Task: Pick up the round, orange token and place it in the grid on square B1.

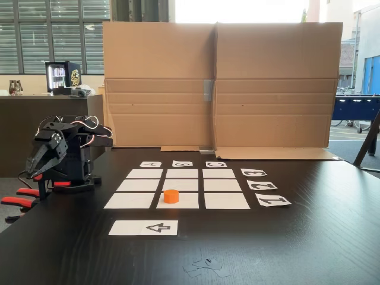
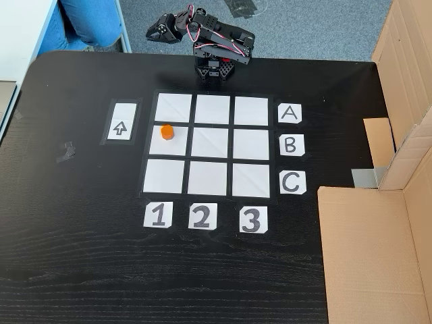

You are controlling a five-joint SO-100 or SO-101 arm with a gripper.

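The round, orange token (image 2: 167,131) stands upright on the grid (image 2: 212,144), on square B1 (image 2: 177,147), the row B square in column 1, close to that square's corner towards row A. In a fixed view from table height the token (image 1: 171,196) is on the near middle square (image 1: 189,203) of the grid (image 1: 219,185). The arm is folded up at the table edge beyond row A. Its gripper (image 2: 156,30) hangs off to the side, well away from the token, and looks shut with nothing in it. From table height the gripper (image 1: 34,167) points down at the far left.
A white arrow strip (image 2: 119,127) lies beside column 1. Letter cards (image 2: 290,144) and number cards (image 2: 202,216) border the grid. A cardboard wall (image 1: 219,83) stands behind the table. Red clamp handles (image 1: 18,202) stick out by the arm's base. A person's legs (image 2: 88,20) are beside the table.
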